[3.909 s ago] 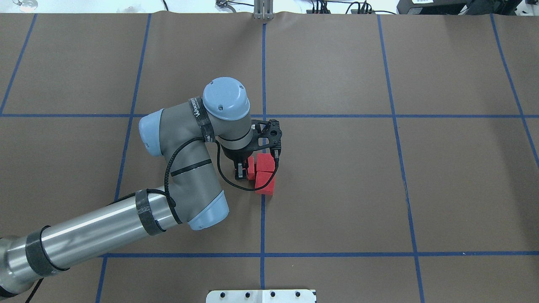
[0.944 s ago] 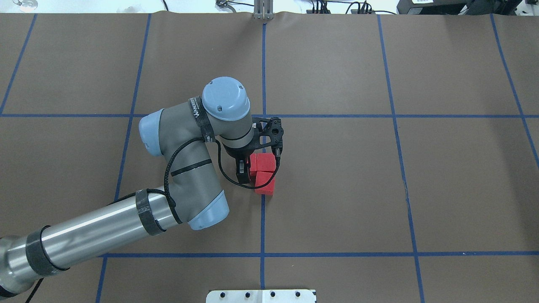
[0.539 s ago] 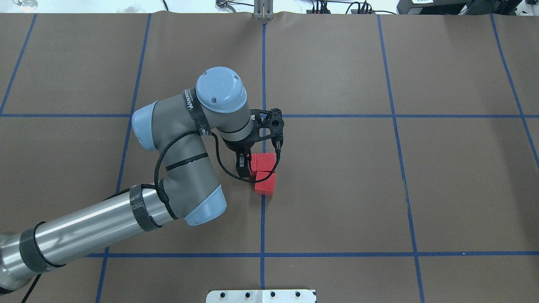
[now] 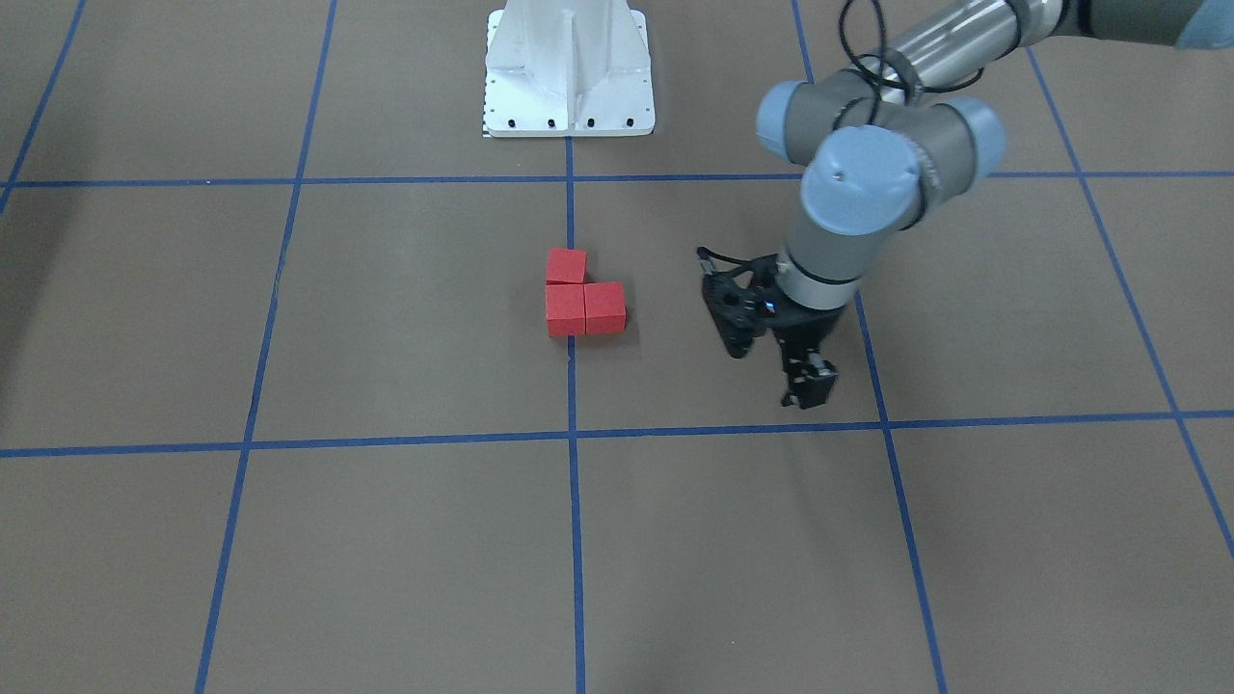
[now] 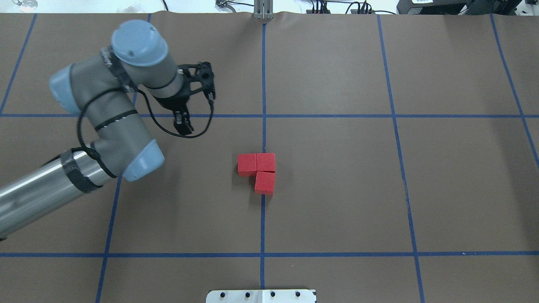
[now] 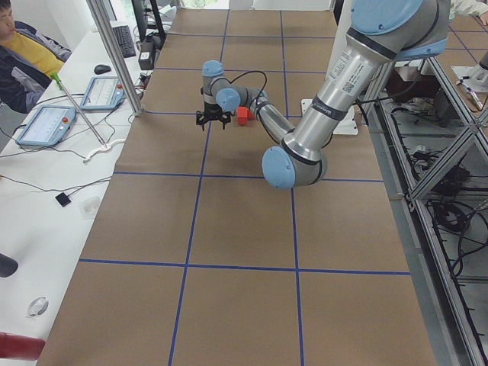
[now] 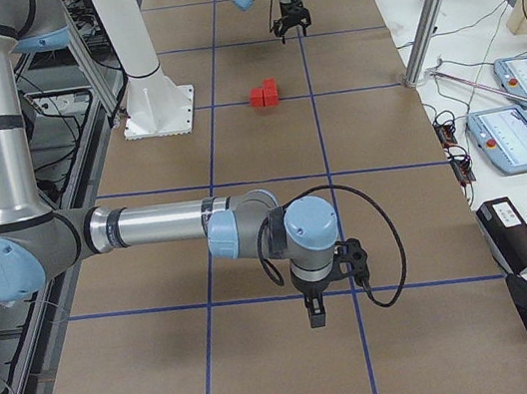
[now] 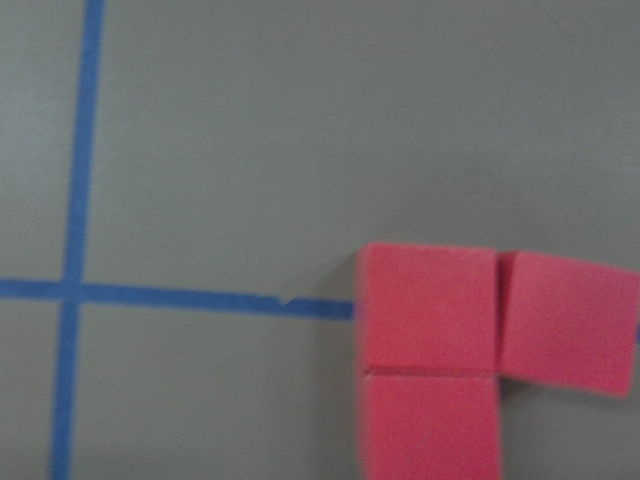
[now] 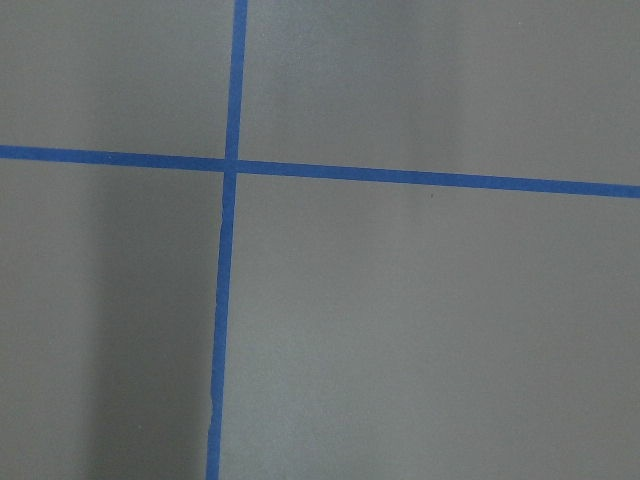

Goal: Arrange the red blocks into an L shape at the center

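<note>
Three red blocks lie touching in an L on the vertical blue tape line (image 5: 263, 134) at the center: one (image 5: 247, 164) to the left, one (image 5: 266, 162) at the corner, one (image 5: 265, 183) nearer the robot. They also show in the front view (image 4: 584, 294) and the left wrist view (image 8: 430, 305). My left gripper (image 5: 184, 125) hangs empty well up and left of them, above the brown surface, its fingers wide apart (image 4: 808, 382). My right gripper (image 7: 316, 311) shows only in the exterior right view, far from the blocks; I cannot tell whether it is open or shut.
The robot's white base plate (image 4: 569, 67) stands at the table's near edge (image 5: 261, 296). A metal post (image 5: 263, 10) stands at the far edge. An operator (image 6: 19, 57) and tablets sit beside the table.
My left gripper has let go of the left block, risen and moved far up and left. The three blocks stay in the L.
</note>
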